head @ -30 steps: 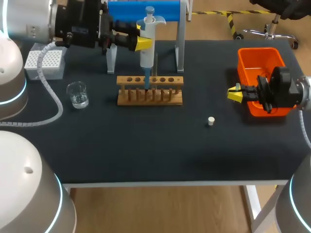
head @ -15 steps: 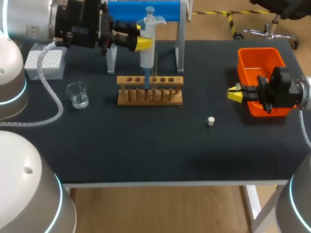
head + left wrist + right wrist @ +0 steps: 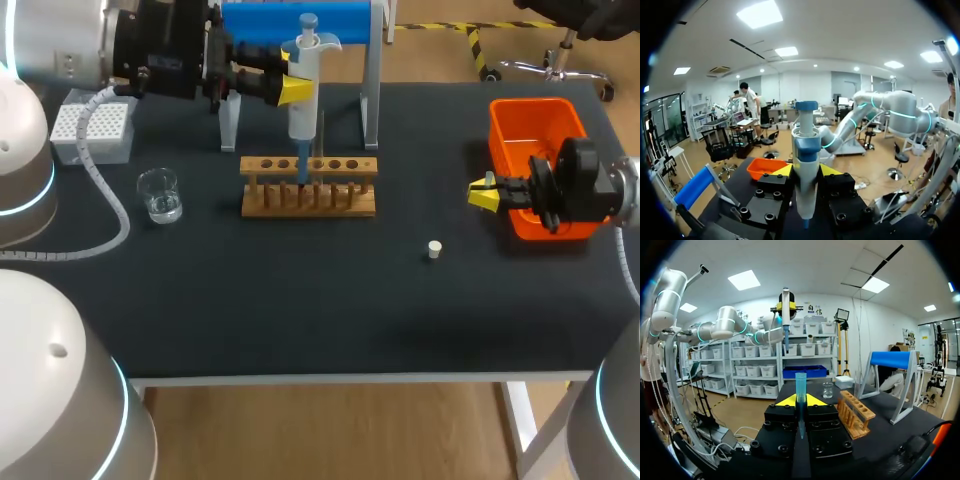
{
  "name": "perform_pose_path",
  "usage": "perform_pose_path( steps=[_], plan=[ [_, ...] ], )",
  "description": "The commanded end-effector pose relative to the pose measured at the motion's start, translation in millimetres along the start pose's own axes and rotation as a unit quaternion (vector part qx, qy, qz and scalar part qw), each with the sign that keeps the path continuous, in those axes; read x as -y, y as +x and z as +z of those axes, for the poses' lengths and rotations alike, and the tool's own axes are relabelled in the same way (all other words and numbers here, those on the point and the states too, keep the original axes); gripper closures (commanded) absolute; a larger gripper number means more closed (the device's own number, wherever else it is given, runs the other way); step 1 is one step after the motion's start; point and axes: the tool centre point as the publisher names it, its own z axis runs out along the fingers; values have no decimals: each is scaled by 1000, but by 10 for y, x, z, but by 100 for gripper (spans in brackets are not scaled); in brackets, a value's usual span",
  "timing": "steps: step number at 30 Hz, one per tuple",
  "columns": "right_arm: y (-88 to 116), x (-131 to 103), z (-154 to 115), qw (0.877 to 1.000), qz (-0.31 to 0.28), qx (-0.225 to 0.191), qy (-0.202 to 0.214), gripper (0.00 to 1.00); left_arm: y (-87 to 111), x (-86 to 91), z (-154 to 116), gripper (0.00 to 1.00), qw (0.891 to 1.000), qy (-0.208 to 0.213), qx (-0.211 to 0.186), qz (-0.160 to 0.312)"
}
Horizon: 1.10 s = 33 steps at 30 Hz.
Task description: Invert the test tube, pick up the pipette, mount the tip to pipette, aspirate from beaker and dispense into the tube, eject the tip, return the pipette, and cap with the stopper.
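Note:
My left gripper is shut on the white-and-blue pipette, held upright over the wooden rack; its blue shaft points down at the rack's holes. In the left wrist view the pipette stands between the yellow fingertips. A clear test tube stands in the rack beside the pipette. My right gripper, in front of the orange bin, is shut on a blue pipette tip. The beaker with water stands left of the rack. A small white stopper lies on the mat.
A white tip box sits at the back left. The blue pipette stand rises behind the rack. An orange bin stands at the right, just behind my right gripper. The dark mat's front half is bare.

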Motion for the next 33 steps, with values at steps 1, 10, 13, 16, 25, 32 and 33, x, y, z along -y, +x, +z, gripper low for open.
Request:
perform_pose_path(
  steps=[1,10,13,16,25,32,33],
  plan=[
    [37,-8,115,1000,-1,-1,6,100,7,4,-5,100,1000,-1,1,0],
    [100,14,545,1000,-3,-16,10,100,7,4,-5,100,1000,-1,1,0],
    [111,37,710,1000,-3,-21,7,100,7,4,-5,100,1000,-1,1,0],
    [119,61,873,1000,-3,-26,3,100,7,4,-5,100,1000,-1,1,0],
    [223,47,1384,998,5,-53,-22,100,7,4,-5,100,1000,-1,1,0],
    [247,42,1420,998,10,-56,-26,100,7,4,-5,100,1000,-1,1,0],
    [247,42,1420,998,10,-56,-26,100,7,4,-5,100,1000,-1,1,0]
  ],
)
